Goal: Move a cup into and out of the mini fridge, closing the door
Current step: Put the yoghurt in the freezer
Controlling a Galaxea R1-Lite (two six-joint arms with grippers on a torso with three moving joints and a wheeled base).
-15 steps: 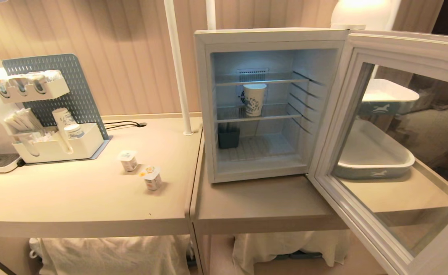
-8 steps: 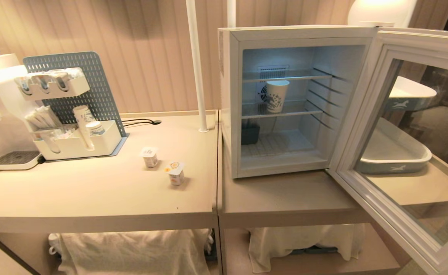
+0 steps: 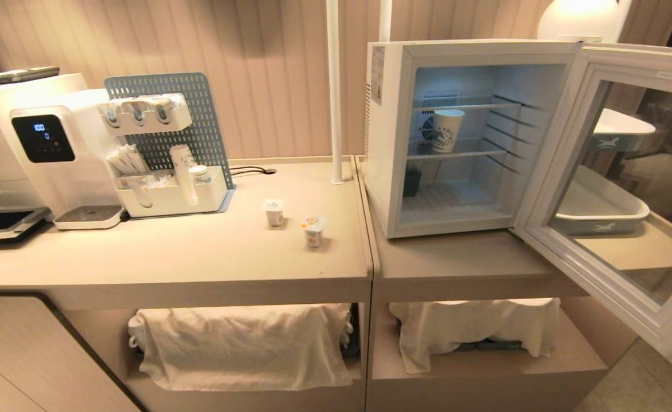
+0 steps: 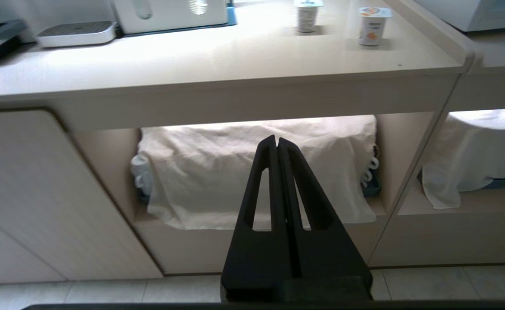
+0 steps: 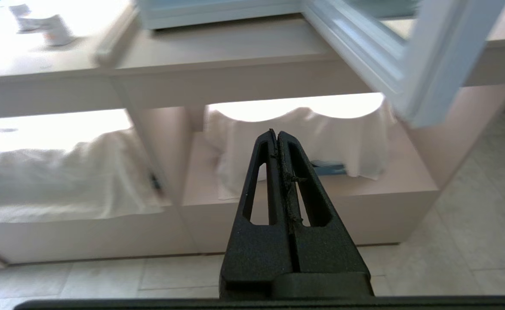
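The white mini fridge [image 3: 386, 137] stands on the right counter with its glass door [image 3: 616, 189] swung wide open to the right. A white paper cup [image 3: 446, 130] with a dark print stands upright on the middle wire shelf inside. Neither arm shows in the head view. My left gripper [image 4: 276, 140] hangs low in front of the cabinet's cloth-covered shelf, shut and empty. My right gripper [image 5: 276, 134] is also shut and empty, below the counter, with the door's lower corner [image 5: 424, 94] above and to one side of it.
Two small yogurt pots [image 3: 274, 212] [image 3: 313, 231] stand on the left counter. A white water dispenser [image 3: 55, 154] and a pegboard organiser [image 3: 167, 149] sit at the back left. A white pole [image 3: 333, 91] rises beside the fridge. Stacked trays [image 3: 599, 212] show through the door glass.
The whole head view has shifted right and pulled back, so the camera has moved away and to the left. The cup, fridge and open door have kept their places.
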